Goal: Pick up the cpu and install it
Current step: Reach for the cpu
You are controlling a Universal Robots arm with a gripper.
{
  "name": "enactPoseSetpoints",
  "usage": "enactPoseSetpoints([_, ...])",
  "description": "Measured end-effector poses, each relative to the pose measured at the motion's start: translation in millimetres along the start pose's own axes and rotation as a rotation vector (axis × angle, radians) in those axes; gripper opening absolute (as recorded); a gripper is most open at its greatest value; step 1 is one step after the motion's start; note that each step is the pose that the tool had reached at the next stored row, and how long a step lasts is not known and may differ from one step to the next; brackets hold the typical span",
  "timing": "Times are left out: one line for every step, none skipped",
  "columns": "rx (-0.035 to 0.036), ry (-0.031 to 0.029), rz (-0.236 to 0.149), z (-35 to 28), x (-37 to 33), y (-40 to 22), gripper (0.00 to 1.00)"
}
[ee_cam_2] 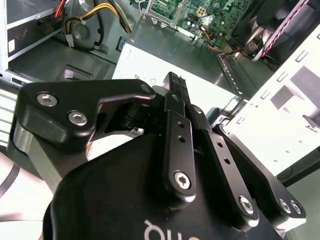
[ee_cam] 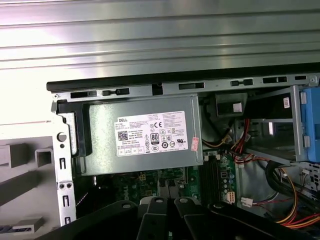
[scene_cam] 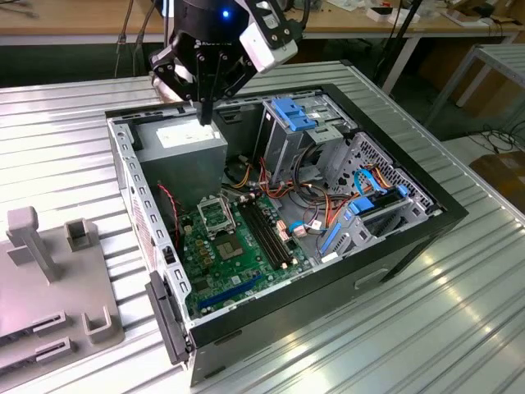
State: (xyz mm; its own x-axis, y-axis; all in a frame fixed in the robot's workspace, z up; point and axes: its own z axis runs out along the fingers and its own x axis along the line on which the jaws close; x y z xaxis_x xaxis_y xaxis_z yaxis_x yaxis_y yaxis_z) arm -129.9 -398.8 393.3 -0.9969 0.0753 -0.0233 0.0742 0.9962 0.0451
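Exterior view: at upper centre, the gripper (scene_cam: 205,113) is held above the grey power supply (scene_cam: 182,141) of an open computer case (scene_cam: 328,308). Its fingers are pressed together, with nothing seen between them. A small grey square, seemingly the cpu (scene_cam: 228,246), is seen mid-frame, just below the socket frame (scene_cam: 215,215).

Second wrist view: the closed black fingers (ee_cam_2: 179,125) are shown over the power supply.

First wrist view: the power supply's labelled face is shown inside the case.

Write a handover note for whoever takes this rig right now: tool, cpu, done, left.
The tool: fingers shut, nothing seen between them; it hangs over the grey power supply inside the open case.
What looks like the cpu lies flat on the motherboard, beside the socket frame and apart from the tool.
Done: nothing that shows; the cpu is not picked up.
Left: the pick-up and the install.
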Motion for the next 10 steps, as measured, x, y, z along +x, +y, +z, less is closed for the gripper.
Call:
enactPoseSetpoints([0.0,0.0,0.0,0.0,0.4,0.0,0.11])
enactPoseSetpoints([0.0,0.0,0.0,0.0,0.8,-0.1,0.11])
enactPoseSetpoints([-0.0001,0.0,0.0,0.0,1.5,-0.1,0.11])
enactPoseSetpoints([-0.0001,0.0,0.0,0.0,1.8,-0.1,0.11])
enactPoseSetpoints([0.0,0.0001,0.0,0.0,2.0,-0.2,0.11])
enactPoseSetpoints([0.0001,0.0002,0.0,-0.1,2.3,-0.2,0.11])
enactPoseSetpoints([0.0,0.0003,0.0,0.0,2.6,-0.2,0.11])
enactPoseSetpoints([0.0,0.0004,0.0,0.0,2.9,-0.2,0.11])
enactPoseSetpoints([0.0,0.0005,0.0,0.0,3.3,-0.3,0.11])
enactPoseSetpoints([0.0001,0.001,0.0,0.0,3.8,-0.3,0.11])
